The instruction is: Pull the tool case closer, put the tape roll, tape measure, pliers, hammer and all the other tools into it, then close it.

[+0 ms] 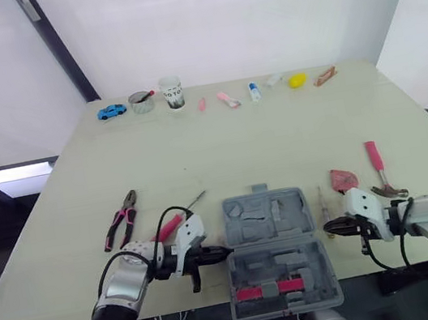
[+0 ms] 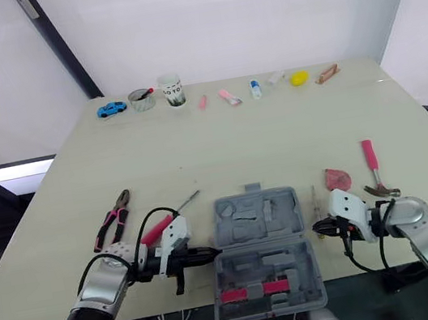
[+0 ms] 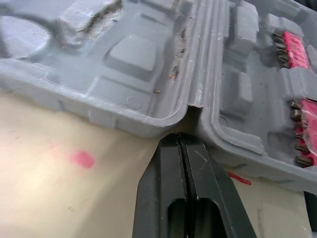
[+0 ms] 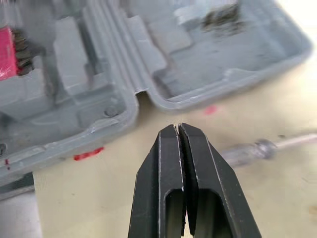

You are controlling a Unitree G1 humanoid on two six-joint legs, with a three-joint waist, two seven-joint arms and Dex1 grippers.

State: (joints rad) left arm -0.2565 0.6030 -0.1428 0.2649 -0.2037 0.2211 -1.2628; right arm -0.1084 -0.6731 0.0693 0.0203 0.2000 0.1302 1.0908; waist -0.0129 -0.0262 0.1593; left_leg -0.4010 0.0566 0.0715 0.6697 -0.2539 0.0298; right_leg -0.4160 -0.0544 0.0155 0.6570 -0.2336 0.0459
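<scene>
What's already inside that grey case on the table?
The open tool case holds pink bit holders in its near half. The far half shows only bare moulded recesses. Whatever lies beneath the moulded lining is covered.

The pale counter [image 1: 277, 141] in front of me carries an open grey tool case [image 1: 241, 274] at its near edge, with pliers [image 1: 121, 219] and a pink-handled screwdriver [image 1: 176, 218] lying to my left of it. To my right lie a thin screwdriver [image 1: 323, 206] just beside the case, a pink object [image 1: 342, 179] and a hammer [image 1: 378, 168]. Along the far edge stand a blue toy car [image 1: 111, 111], a metal bowl [image 1: 140, 102], a cup [image 1: 172, 92] and a row of small items ending near a yellow object [image 1: 297, 79].
</scene>
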